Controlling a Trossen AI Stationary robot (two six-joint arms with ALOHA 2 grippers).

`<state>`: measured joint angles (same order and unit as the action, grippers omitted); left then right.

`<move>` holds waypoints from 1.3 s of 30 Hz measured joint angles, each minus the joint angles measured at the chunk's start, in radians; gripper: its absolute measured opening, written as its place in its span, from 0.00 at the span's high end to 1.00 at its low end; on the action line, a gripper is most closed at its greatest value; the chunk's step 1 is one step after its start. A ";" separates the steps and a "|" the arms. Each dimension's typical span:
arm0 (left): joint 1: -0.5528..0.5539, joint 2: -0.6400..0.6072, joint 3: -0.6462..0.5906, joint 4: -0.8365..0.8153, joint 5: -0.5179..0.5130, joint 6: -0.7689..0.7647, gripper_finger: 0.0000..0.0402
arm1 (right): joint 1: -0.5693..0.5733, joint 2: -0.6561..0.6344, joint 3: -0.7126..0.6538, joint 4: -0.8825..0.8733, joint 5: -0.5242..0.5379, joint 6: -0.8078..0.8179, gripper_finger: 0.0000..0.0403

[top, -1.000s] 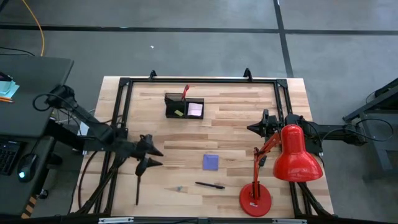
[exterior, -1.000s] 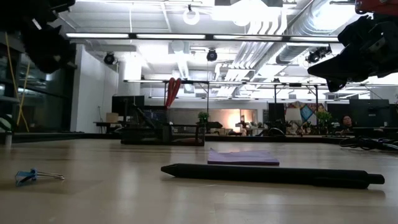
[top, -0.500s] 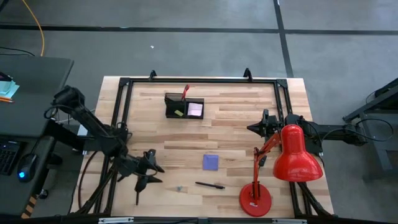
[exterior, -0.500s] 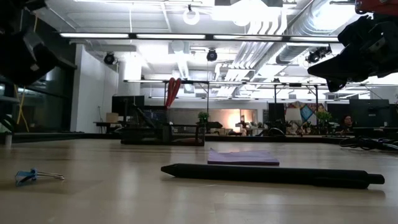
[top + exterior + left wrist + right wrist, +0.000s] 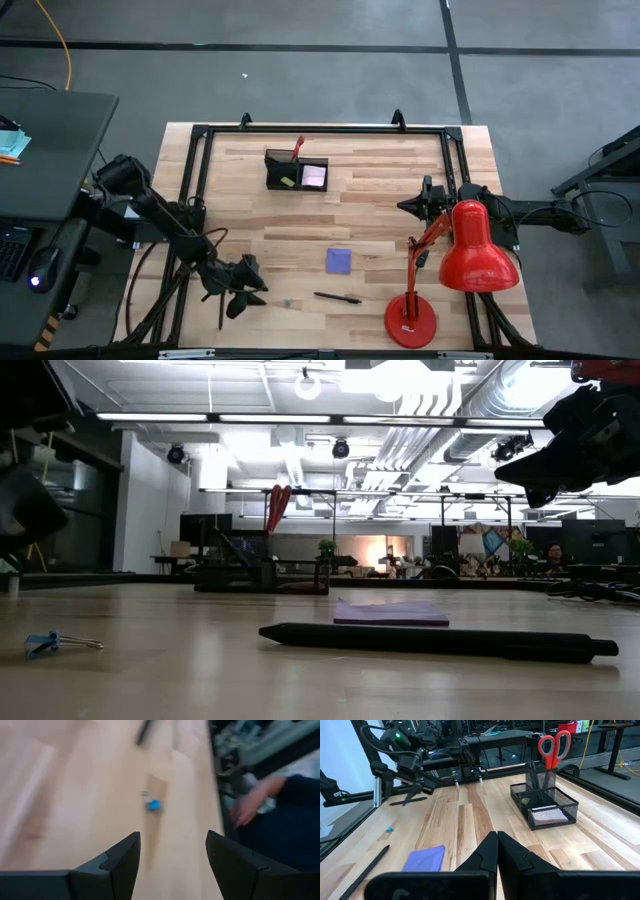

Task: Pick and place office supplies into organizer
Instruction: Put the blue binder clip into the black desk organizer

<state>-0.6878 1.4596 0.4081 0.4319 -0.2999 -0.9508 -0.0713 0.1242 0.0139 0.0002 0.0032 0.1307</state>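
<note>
My left gripper (image 5: pixel 243 290) hovers released, near the blue binder clip (image 5: pixel 288 303); black pen (image 5: pixel 337 297) beside, purple pad (image 5: pixel 339 260) mid-table, organizer (image 5: pixel 296 173) far back. My right gripper (image 5: pixel 409 206) waits clenched, empty.

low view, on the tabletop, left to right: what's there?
Blue binder clip → dark pen, with the purple sticky-note pad lying behind it. The organizer with red-handled scissors stands far back, between the clip and the pad.
</note>
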 joint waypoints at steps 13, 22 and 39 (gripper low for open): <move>0.001 0.050 0.002 0.104 0.014 -0.061 0.48 | 0.000 0.000 0.000 0.000 0.000 0.000 1.00; 0.000 0.050 0.065 0.157 0.090 -0.050 0.48 | 0.000 0.000 0.000 0.000 0.000 0.000 1.00; 0.000 0.125 0.258 -0.126 0.100 -0.147 0.47 | 0.000 0.000 0.000 0.000 0.000 0.000 1.00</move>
<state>-0.6876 1.5842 0.6659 0.3058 -0.2003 -1.0978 -0.0711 0.1246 0.0139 0.0000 0.0030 0.1307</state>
